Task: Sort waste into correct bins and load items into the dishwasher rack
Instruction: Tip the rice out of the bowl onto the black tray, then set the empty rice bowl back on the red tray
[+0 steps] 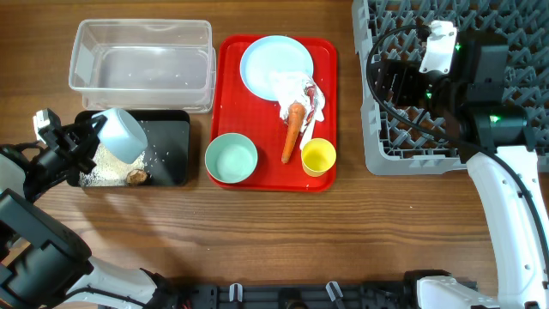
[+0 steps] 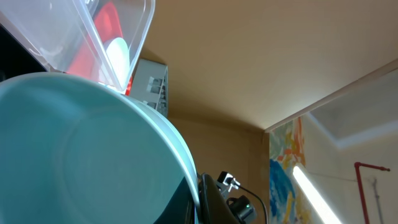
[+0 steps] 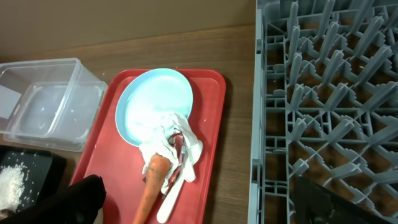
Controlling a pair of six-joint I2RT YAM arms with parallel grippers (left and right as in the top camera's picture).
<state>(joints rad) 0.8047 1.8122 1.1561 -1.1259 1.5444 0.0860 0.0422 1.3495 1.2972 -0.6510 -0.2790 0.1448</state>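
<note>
My left gripper (image 1: 94,130) is shut on the rim of the small light-blue bowl (image 1: 125,136) and holds it tipped over the black bin (image 1: 176,146). The bowl fills the lower left of the left wrist view (image 2: 74,155). White rice (image 1: 103,163) and a brown lump (image 1: 135,177) lie in the black bin. On the red tray (image 1: 257,112) are the light-blue plate (image 1: 274,62), crumpled napkin (image 1: 293,88), red wrapper (image 1: 310,93), carrot (image 1: 292,130), white spoon (image 3: 172,194), pale-green bowl (image 1: 232,159) and yellow cup (image 1: 318,157). My right gripper (image 1: 396,81) is open and empty over the grey rack (image 1: 515,51).
The clear tub (image 1: 141,53) stands behind the black bin, left of the red tray. A strip of bare wood separates the tray from the rack. In the right wrist view the carrot (image 3: 152,186) lies on the napkin (image 3: 180,142) beside the plate (image 3: 152,102).
</note>
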